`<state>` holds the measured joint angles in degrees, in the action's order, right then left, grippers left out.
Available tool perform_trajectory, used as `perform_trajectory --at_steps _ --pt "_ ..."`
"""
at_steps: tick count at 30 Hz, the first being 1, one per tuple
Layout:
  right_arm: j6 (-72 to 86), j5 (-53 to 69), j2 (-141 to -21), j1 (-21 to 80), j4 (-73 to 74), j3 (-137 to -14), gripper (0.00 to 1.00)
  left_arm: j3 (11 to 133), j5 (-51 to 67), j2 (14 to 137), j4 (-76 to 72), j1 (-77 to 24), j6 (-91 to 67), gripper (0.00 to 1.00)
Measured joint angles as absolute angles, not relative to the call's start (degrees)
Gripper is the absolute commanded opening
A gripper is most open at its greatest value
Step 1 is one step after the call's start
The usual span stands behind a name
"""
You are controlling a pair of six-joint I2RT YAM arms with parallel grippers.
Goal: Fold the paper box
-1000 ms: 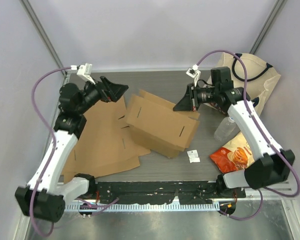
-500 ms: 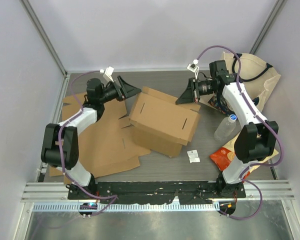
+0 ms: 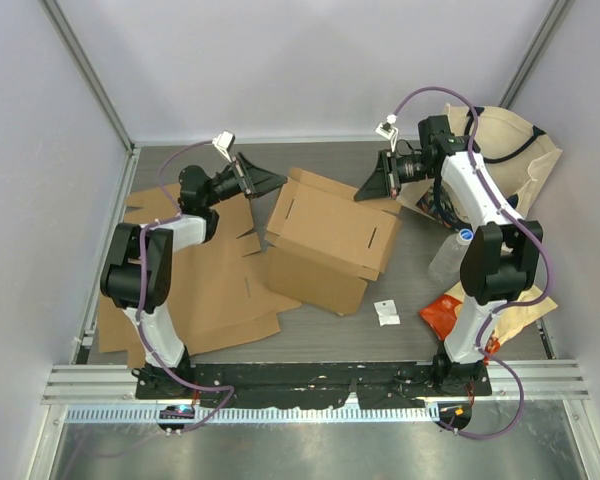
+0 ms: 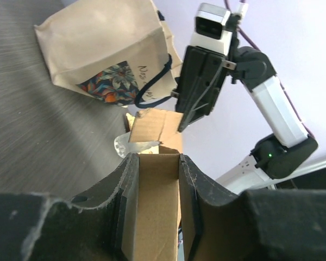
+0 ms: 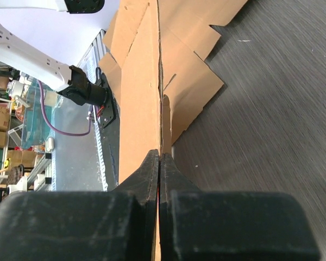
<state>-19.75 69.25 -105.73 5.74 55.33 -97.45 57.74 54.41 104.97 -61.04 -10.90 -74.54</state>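
Observation:
The brown paper box (image 3: 330, 235) stands half-formed in the middle of the table. My right gripper (image 3: 364, 192) is at its far right flap. In the right wrist view that gripper (image 5: 160, 155) is shut on the thin flap edge of the box (image 5: 138, 109). My left gripper (image 3: 278, 181) is at the box's far left edge. In the left wrist view a cardboard strip of the box (image 4: 157, 217) fills the gap of the left gripper (image 4: 157, 157). The strip touches one pad and a sliver shows at the other. I cannot tell whether it is clamped.
Flat cardboard sheets (image 3: 205, 280) lie under the left arm. A cloth tote bag (image 3: 510, 150) sits at the far right, with a plastic bottle (image 3: 448, 256), an orange snack packet (image 3: 460, 310) and a small white card (image 3: 387, 312) near it.
The left arm has swung in to the box's left edge and its jaws have narrowed from wide open. The right gripper has stayed shut on the flap, and the box has shifted slightly.

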Motion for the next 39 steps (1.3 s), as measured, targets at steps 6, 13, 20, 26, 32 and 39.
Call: perform_trajectory --at_steps 6,13,20,26,32,39 --pt "-19.73 69.3 -106.67 5.34 55.18 -97.95 0.01 57.74 55.27 106.26 -68.27 -11.22 -79.55 0.09" --pt "-18.35 69.8 -106.63 5.41 52.34 -97.01 0.24 57.74 55.09 106.26 -69.04 -11.97 -79.11 0.0" --pt "-15.46 69.19 -106.54 7.14 47.09 -92.82 0.3 57.71 55.11 106.26 -69.01 -12.86 -79.07 0.0" --pt "-14.59 68.55 -106.54 9.5 45.06 -92.77 0.31 57.71 55.51 106.24 -69.17 -13.34 -79.07 0.0" --pt "-13.87 68.49 -106.37 9.78 43.99 -91.83 0.28 57.6 55.53 106.15 -69.1 -13.39 -79.02 0.0" --pt "-8.01 64.99 -104.55 11.46 41.25 -89.41 0.01 56.86 54.74 104.2 -64.27 -13.5 -75.61 0.36"
